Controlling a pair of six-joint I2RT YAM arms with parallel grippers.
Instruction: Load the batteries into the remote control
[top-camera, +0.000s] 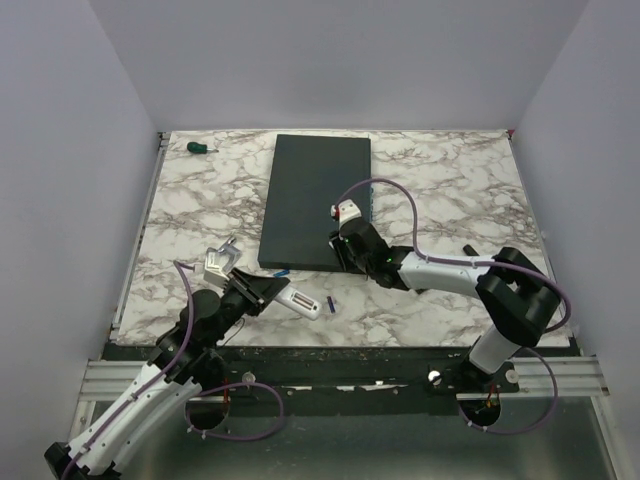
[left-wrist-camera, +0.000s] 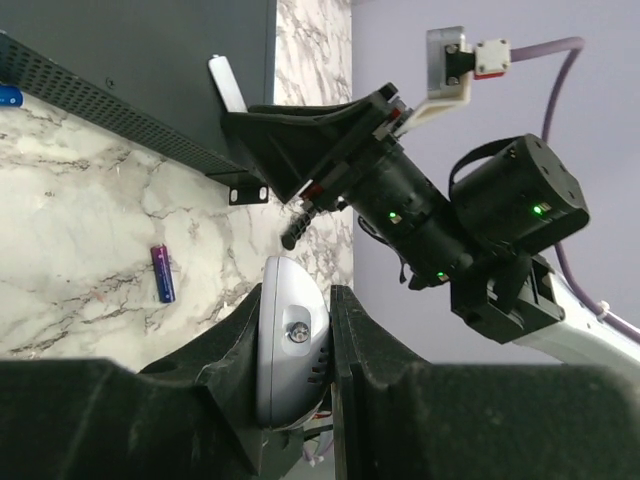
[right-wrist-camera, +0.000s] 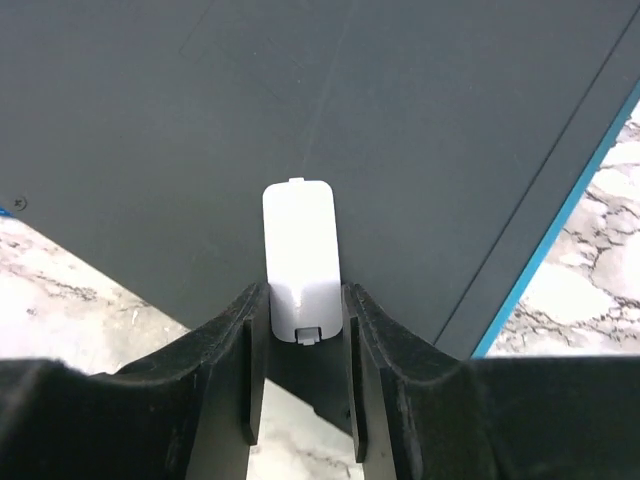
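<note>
The left gripper (left-wrist-camera: 297, 300) is closed on the one remote (left-wrist-camera: 285, 375). The handset is clamped between its fingers, a small screw shows on it, and its lower end is hidden behind them. Two batteries lie on the marble bench (top-camera: 440, 170). The purple one (left-wrist-camera: 163, 273) is off to the left of this gripper in its wrist view, just past the remote's far tip. The blue one (left-wrist-camera: 8, 95) is farther out, cut off by the frame edge, just beside the dark slab (left-wrist-camera: 130, 50). Any print on them is too small to read. The right gripper (right-wrist-camera: 303, 292) is opening around a single small white cover (right-wrist-camera: 300, 250) over the slab. One green-handled screwdriver (top-camera: 200, 147) lies far beyond the left gripper.
</note>
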